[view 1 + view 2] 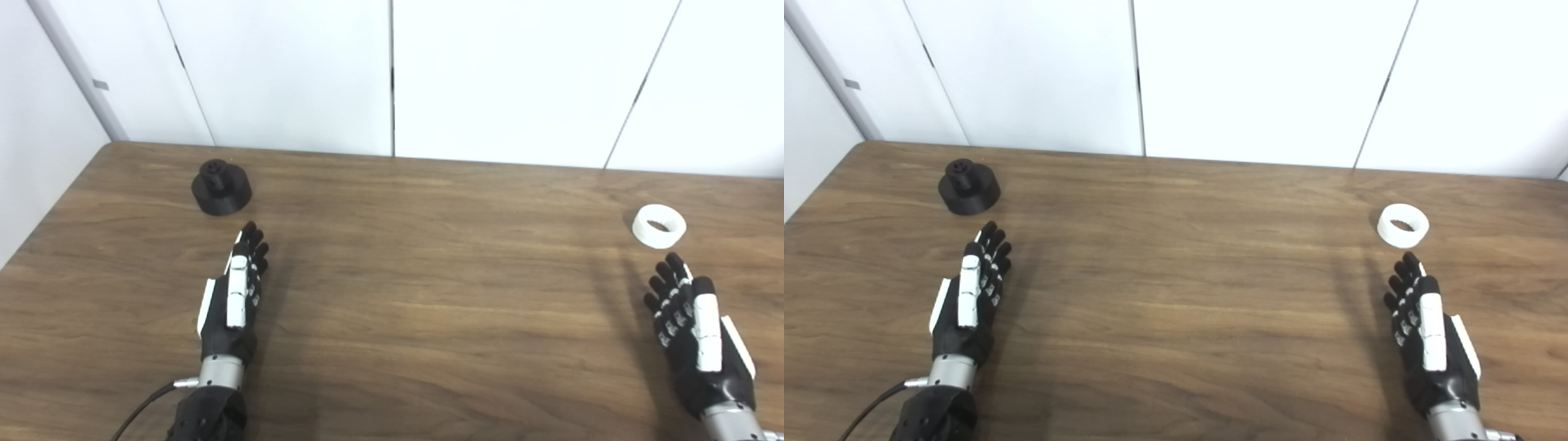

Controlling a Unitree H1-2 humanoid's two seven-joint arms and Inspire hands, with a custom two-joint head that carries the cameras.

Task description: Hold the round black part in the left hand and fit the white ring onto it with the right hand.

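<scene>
The round black part [221, 187] stands on the wooden table [429, 294] at the far left, a small hub on its top. My left hand [236, 295] lies just in front of it, fingers stretched out straight, holding nothing, a short gap from the part. The white ring [659, 226] lies flat on the table at the far right. My right hand [692, 327] rests a little in front of the ring, fingers extended and apart, empty.
White wall panels [392, 73] rise right behind the table's far edge. The table's left edge [55, 214] runs close to the black part. A black cable [141, 407] trails from my left wrist.
</scene>
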